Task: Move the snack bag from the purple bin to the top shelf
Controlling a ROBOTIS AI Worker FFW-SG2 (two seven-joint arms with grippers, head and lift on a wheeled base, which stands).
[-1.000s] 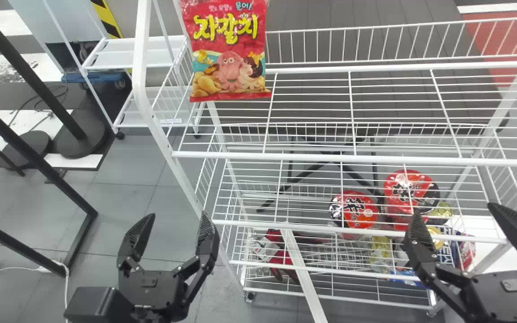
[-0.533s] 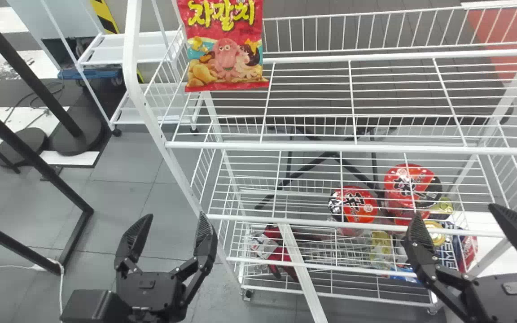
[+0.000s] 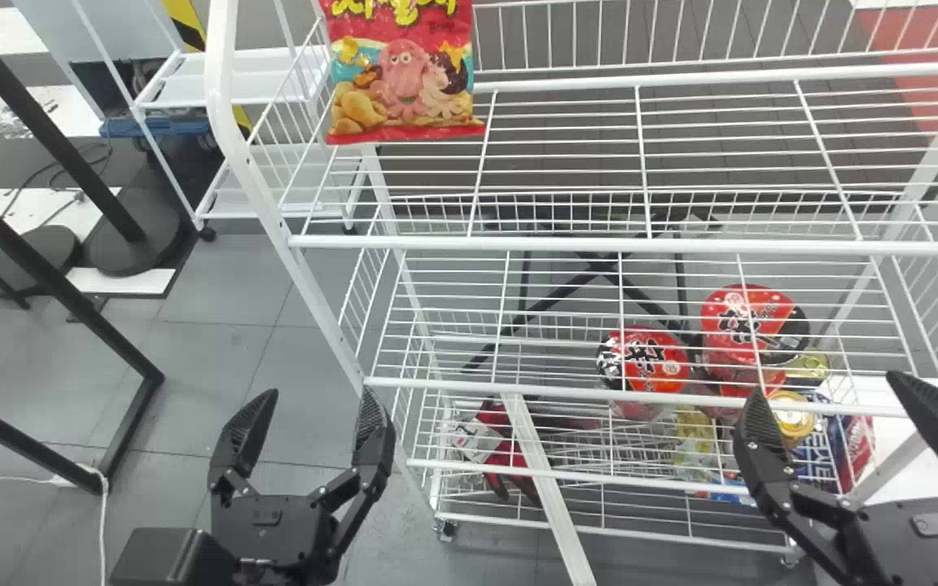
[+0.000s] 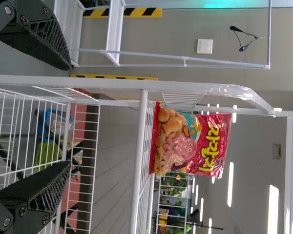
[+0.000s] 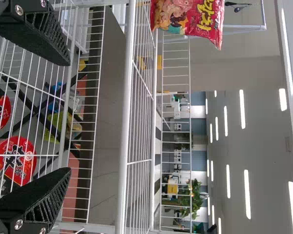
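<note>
Left gripper (image 3: 320,392), right gripper (image 3: 824,383), fingers spread apart, yellow-lettered red snack bag (image 3: 404,81) upright on top shelf (image 3: 567,243)

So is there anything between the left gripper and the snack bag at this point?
Yes: the white front rail of the top shelf runs between the low left gripper and the snack bag; the space above it looks open.

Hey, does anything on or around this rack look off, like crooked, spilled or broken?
One thing: a pale bar slants across the lower front of the rack, at odds with its level edges. I see no spill or damage; the snack bag stands upright on the top shelf.
</note>
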